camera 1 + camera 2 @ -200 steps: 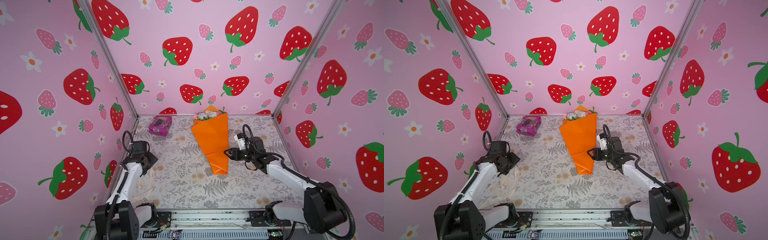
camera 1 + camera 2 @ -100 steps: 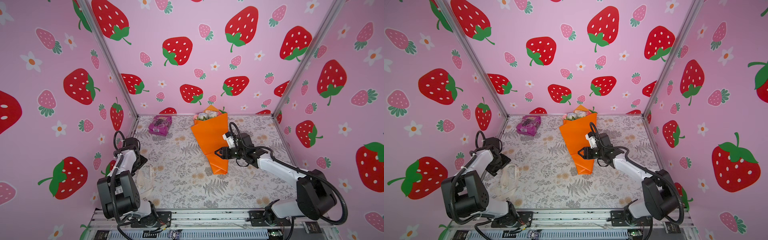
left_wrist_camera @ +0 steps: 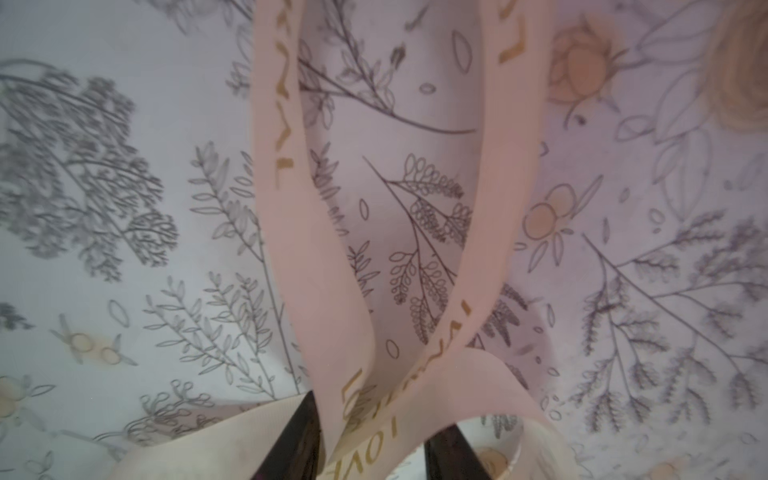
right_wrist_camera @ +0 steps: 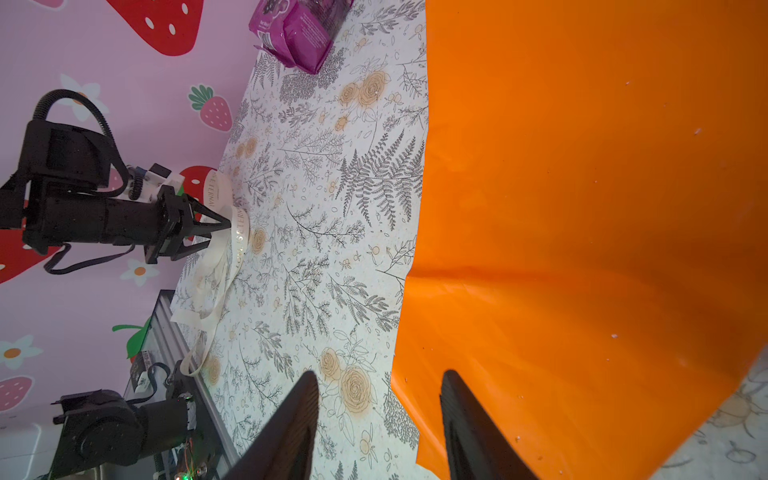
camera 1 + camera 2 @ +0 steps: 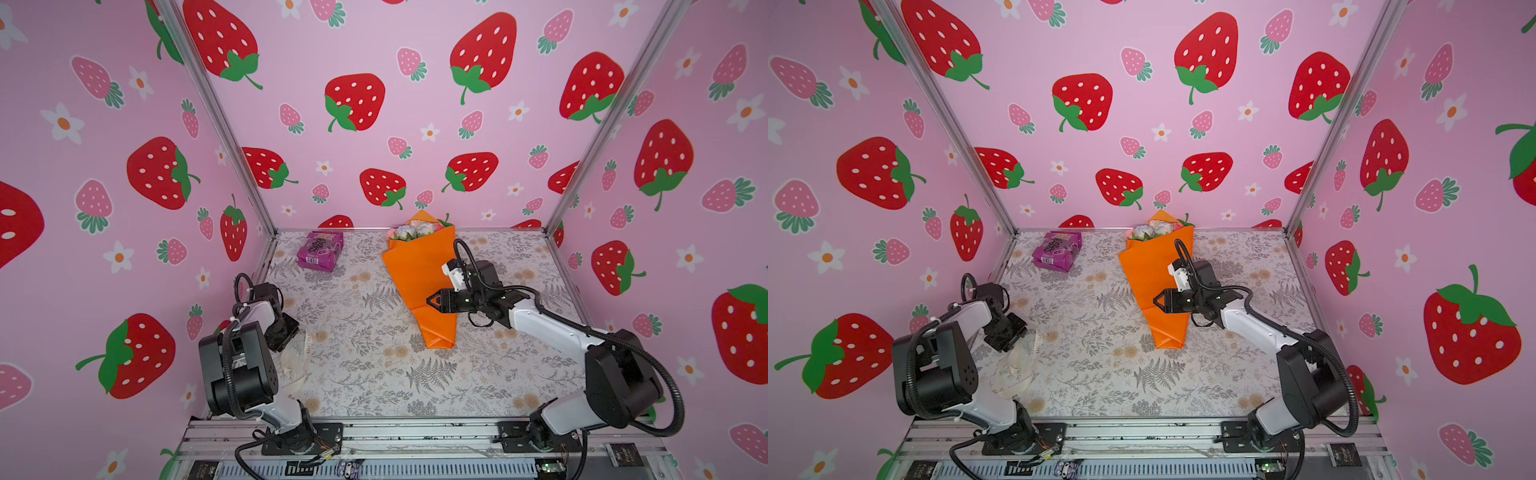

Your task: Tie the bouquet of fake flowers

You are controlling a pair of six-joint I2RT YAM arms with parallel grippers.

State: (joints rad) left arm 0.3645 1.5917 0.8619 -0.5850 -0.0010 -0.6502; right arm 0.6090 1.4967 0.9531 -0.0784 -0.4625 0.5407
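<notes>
**Item 1, task object.** The bouquet of fake flowers (image 5: 420,274) lies flat near the centre of the worktop (image 5: 365,374). Its heads (image 5: 415,230) are at 12 o'clock by the back wall. The folded tail of the orange wrapping paper (image 5: 1163,328) is at 6 o'clock. No tie is on it.

**Item 2, right claw (image 5: 430,300).** It reaches in from 4 o'clock and points to 9 o'clock, low over the narrow lower part of the wrap. The right wrist view shows its jaws spread and empty, with the paper's edge running between them. Judgement: it is stationed to clasp or steady the wrap where a tie would sit.

**Item 3, left claw (image 5: 1015,337).** It sits at 8 o'clock by the worktop edge, tip down on the cream ribbon (image 5: 297,360). In the left wrist view a fold of ribbon passes between its 2 fingers (image 3: 297,436). Whether they press it cannot be told. Judgement: this is the pick-up of the tying material, which lies well apart from the bouquet.

**Item 4.** A purple packet (image 5: 320,251) lies at 11 o'clock, away from both arms and not involved.
</notes>
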